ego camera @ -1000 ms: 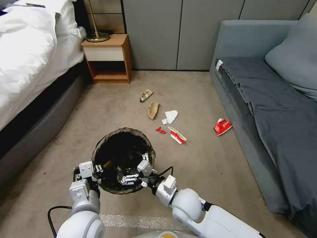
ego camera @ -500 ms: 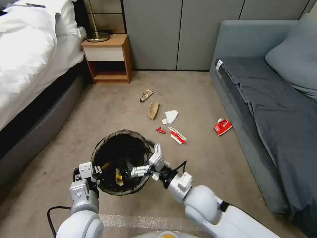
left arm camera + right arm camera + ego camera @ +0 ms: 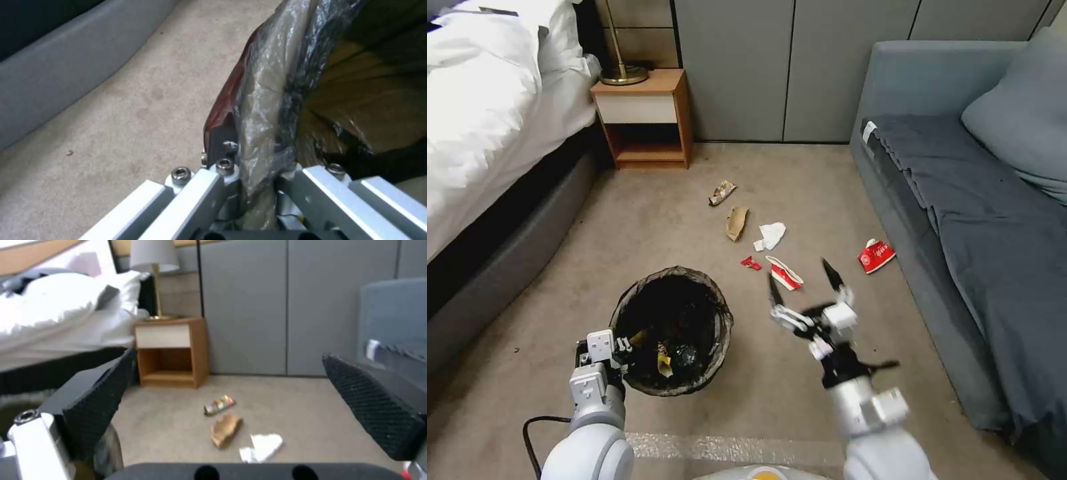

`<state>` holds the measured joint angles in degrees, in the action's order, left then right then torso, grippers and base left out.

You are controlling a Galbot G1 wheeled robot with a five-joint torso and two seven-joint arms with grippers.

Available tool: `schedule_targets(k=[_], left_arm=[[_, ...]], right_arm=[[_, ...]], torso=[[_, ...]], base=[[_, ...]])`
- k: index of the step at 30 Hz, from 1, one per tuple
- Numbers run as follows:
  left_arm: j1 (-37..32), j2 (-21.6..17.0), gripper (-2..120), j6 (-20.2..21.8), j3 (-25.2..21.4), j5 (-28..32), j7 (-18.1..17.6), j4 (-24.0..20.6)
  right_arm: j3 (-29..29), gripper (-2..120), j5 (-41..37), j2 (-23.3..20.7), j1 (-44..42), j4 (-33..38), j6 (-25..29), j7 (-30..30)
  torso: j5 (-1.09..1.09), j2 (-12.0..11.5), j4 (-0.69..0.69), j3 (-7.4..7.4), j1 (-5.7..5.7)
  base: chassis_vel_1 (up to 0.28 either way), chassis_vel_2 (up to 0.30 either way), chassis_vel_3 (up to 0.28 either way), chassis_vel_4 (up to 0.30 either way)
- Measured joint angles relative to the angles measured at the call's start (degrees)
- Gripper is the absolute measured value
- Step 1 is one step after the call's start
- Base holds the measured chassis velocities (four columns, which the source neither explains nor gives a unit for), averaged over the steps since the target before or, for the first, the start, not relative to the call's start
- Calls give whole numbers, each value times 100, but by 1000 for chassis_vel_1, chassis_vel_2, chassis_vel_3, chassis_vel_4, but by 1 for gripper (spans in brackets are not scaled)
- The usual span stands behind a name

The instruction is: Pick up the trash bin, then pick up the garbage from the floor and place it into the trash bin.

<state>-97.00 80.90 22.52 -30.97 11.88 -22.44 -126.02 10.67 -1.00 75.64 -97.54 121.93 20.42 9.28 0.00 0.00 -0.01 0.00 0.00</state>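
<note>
The bag-lined trash bin (image 3: pixel 672 328) sits upright with a few scraps inside, and the garbage (image 3: pixel 772 235) is scattered on the carpet just beyond it.

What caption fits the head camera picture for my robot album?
Left gripper clamps the trash bin rim; open right gripper hovers near floor garbage.

In front of you the round trash bin lined with a dark bag (image 3: pixel 672 330) stands on the beige carpet floor (image 3: pixel 647 227). Your left gripper (image 3: pixel 617 347) is at its near-left rim and grips the bag edge there. Your right gripper (image 3: pixel 800 287) hangs over the carpet to the right of the bin, its two black fingers spread wide apart and holding nothing. Just beyond it lie a red-and-white flattened paper cup (image 3: pixel 785 273), a small red scrap (image 3: pixel 751 263), a white crumpled paper (image 3: pixel 772 235), a brown cardboard scrap (image 3: pixel 737 222) and a colourful snack wrapper (image 3: pixel 722 192). Another red-and-white carton (image 3: pixel 876 255) lies near the grey sofa (image 3: pixel 960 200).
</note>
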Motion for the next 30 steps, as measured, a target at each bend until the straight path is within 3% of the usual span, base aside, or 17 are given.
schedule_targets(k=[11,30], left_arm=[[51,-2,0,-366,-27,-353,227,109],[37,21,0,-261,23,-172,163,64]], right_arm=[[212,100,148,236,-96,-288,204,54],[293,100,180,289,107,-337,266,118]], torso=[[0,0,2,0,0],[0,0,1,0,0]], base=[[0,0,0,0],[-2,-1,-3,-2]])
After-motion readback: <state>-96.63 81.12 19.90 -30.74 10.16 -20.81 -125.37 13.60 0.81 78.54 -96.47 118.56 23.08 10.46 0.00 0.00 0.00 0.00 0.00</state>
